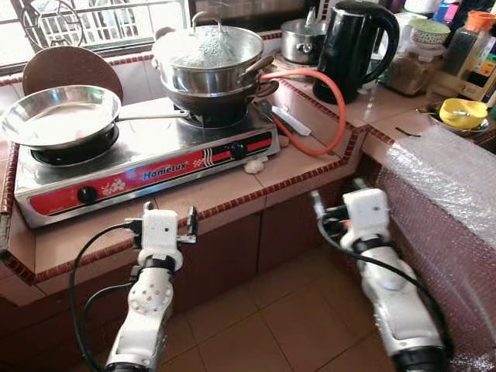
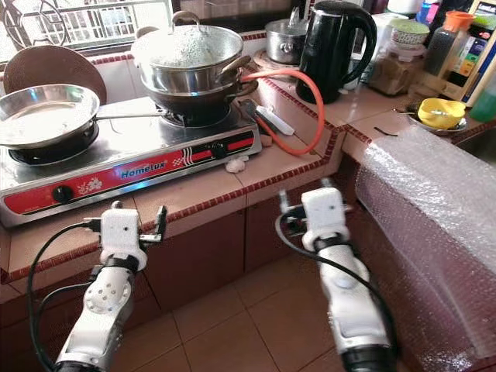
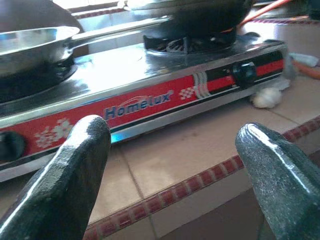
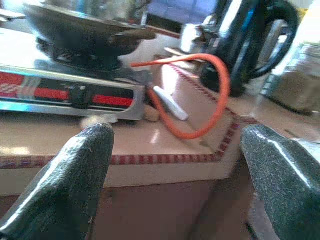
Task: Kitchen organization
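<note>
A steel two-burner stove (image 1: 139,159) labelled Homelux sits on the tiled counter (image 1: 225,194). On its left burner rests an empty steel pan (image 1: 60,115); the right burner carries a dark wok with a lidded steel pot (image 1: 209,58) stacked in it. My left gripper (image 1: 170,215) hovers open at the counter's front edge, below the stove's red panel (image 3: 150,102). My right gripper (image 1: 338,203) is open too, low beside the counter's corner, facing the orange gas hose (image 4: 210,95) and a black kettle (image 1: 353,46).
A small steel pot (image 1: 301,39), jars, bowls and a yellow bowl (image 1: 463,113) crowd the back right. A bubble-wrapped surface (image 1: 449,209) stands on my right. A garlic bulb (image 1: 254,164) and a white-handled tool (image 1: 291,120) lie near the stove. A round board (image 1: 71,70) leans behind the pan.
</note>
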